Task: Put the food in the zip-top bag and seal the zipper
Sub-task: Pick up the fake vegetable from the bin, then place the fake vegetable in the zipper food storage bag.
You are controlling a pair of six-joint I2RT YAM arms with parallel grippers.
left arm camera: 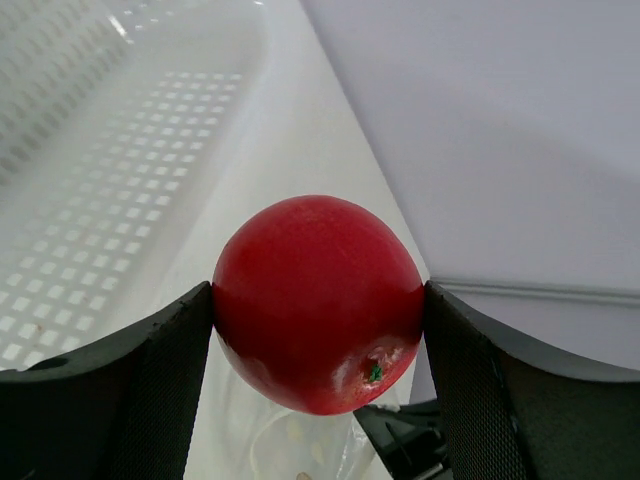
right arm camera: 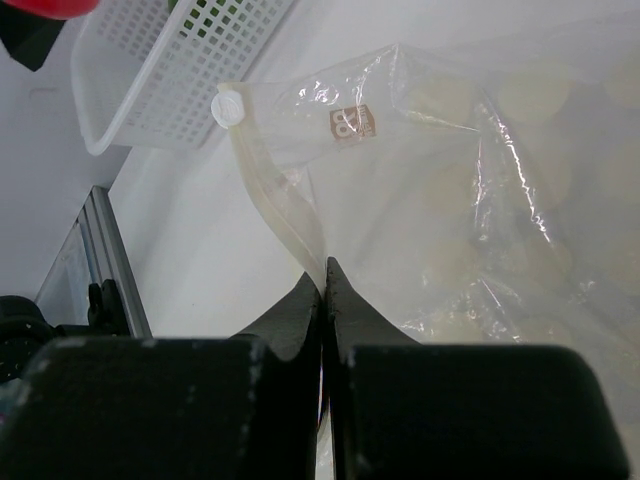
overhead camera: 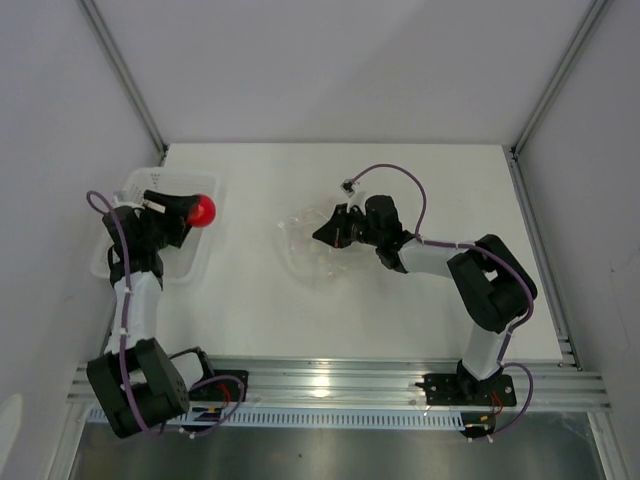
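My left gripper (overhead camera: pixel 196 211) is shut on the red tomato ball (overhead camera: pixel 203 210) and holds it at the right rim of the white basket; it fills the left wrist view (left arm camera: pixel 318 300) between the two fingers. The clear zip-top bag (overhead camera: pixel 312 245) lies crinkled at the table's middle. My right gripper (overhead camera: pixel 322 236) is shut on the bag's zipper edge (right arm camera: pixel 285 215) and lifts it. The bag's body (right arm camera: pixel 480 200) spreads to the right in the right wrist view. The white oblong piece does not show. A little green shows through the basket in the right wrist view.
The white perforated basket (overhead camera: pixel 135 195) stands at the table's left edge and shows in both wrist views (left arm camera: pixel 90 200) (right arm camera: pixel 160 90). Grey walls close the back and sides. An aluminium rail (overhead camera: pixel 330 385) runs along the near edge.
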